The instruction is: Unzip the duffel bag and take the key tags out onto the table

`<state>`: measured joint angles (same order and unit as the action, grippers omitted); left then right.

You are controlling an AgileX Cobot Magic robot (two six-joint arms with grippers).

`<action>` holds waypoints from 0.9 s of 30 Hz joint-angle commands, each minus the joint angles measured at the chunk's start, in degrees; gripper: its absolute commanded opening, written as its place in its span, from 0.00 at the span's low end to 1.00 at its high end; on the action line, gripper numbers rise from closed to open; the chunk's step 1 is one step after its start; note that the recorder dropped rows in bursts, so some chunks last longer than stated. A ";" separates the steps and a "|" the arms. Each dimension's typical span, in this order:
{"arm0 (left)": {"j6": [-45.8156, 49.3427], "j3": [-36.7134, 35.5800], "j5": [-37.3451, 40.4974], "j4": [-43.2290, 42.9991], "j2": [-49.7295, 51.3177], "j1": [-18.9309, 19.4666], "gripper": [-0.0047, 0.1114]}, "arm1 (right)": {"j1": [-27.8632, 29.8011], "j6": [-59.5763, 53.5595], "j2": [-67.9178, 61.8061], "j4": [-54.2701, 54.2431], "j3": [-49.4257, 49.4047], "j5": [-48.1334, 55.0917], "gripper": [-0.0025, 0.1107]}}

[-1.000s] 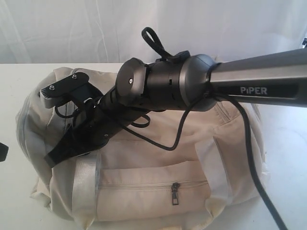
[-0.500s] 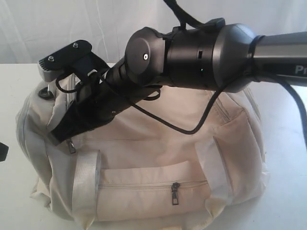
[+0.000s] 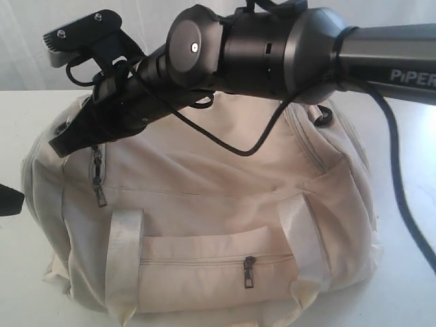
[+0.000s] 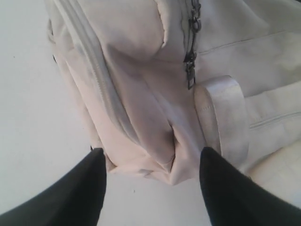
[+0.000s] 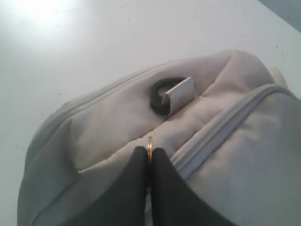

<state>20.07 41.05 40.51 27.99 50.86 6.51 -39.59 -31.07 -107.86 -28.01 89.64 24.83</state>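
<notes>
White tabletop (image 3: 409, 272) shows in the exterior view. The cream duffel bag (image 3: 225, 204) sits mid-frame on it, its long axis running left to right. A key tag shows edge-on in the right wrist view, already out of the bag.

My right arm (image 3: 272, 41) reaches across from the right edge to the upper left. The right gripper (image 3: 65, 142) is at the bag's left end, fingers clenched on a thin brass-coloured metal piece (image 5: 149, 143). That is the key tag; it lies just beside the black D-ring (image 5: 160, 94).

The zipper track (image 5: 221, 132) by the fingertips runs front to back across the bag's left end. I need no draw along that line now, as the tag is already out.

The left gripper (image 4: 151, 155) is spread wide, low at the left edge. The bag's end lies just beyond its fingertips, and I can't see it touching anything.

Against the frame a second ago, the right gripper has climbed from the lower left of the bag's face to its upper left. That has uncovered a dark hanging pull (image 3: 100, 194).
</notes>
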 commanded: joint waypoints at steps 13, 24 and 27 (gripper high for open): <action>27.03 -0.42 -13.72 27.38 10.97 0.15 0.57 | 4.73 -0.81 -7.90 0.96 14.37 4.74 0.02; 31.38 -0.42 -14.88 33.23 18.28 0.15 0.57 | 6.39 -2.33 -13.35 0.85 22.30 7.67 0.02; 31.38 -0.42 -15.29 33.23 19.50 0.15 0.52 | 6.68 -3.20 -14.76 0.85 25.09 8.77 0.02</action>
<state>51.21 41.05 25.18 60.05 69.42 6.51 -33.79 -33.00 -121.82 -27.44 112.16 33.45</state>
